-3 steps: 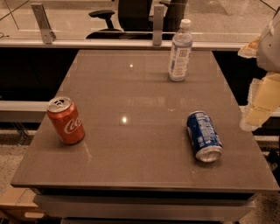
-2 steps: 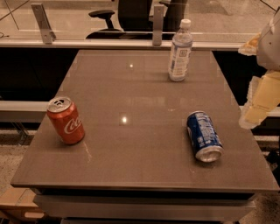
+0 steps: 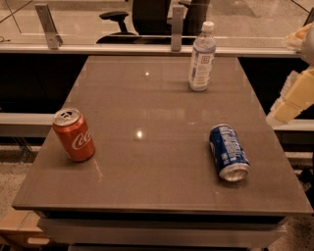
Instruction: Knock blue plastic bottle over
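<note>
It looks like an office: a black swivel chair [image 3: 143, 13] stands behind a low glass partition [image 3: 88, 27] beyond the grey table [image 3: 147, 191]. The gripper [image 3: 290, 103] hangs beside the table's right edge.

The blue plastic bottle [image 3: 201, 59] stands upright near the far edge of the grey-brown table [image 3: 147, 98], its white cap on and its pale label facing this way. A red cola can [image 3: 73, 135] stands, leaning slightly, near the left edge, well apart from the bottle. A blue-and-white soda can [image 3: 228, 152] lies on its side toward the near right, its top pointing at the front edge. The gripper [image 3: 287, 105] hangs off the table's right side, touching nothing. A black office chair [image 3: 132, 14] sits beyond the far rail.
</note>
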Available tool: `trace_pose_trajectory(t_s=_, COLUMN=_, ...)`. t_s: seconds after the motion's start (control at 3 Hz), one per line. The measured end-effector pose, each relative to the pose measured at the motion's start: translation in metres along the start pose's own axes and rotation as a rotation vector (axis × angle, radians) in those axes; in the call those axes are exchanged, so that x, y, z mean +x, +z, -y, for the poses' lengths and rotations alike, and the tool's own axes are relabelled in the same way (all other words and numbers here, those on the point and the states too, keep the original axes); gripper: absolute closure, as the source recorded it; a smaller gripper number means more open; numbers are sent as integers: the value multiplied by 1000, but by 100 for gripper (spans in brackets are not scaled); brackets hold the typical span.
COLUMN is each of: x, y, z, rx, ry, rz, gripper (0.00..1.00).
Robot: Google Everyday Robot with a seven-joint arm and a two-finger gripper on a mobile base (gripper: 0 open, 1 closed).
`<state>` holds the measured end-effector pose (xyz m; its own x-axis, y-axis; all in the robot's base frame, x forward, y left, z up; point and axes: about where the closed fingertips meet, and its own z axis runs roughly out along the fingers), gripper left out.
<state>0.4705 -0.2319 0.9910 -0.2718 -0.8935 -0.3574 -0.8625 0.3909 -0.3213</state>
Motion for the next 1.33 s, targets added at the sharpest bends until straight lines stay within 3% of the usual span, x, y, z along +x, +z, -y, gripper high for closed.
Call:
trace_pose_trajectory(t_s=0.67, x=-3, y=28, z=30, rx=15, ry=181, rz=210, gripper=0)
trace_pose_trajectory(t_s=1.0, x=-16, y=35, z=34, rx=-28, ry=153, rz=253, gripper=0)
trace_pose_trajectory(t_s=1.33, x=-17, y=35, z=31, rx=-40, ry=149, rz=252, gripper=0)
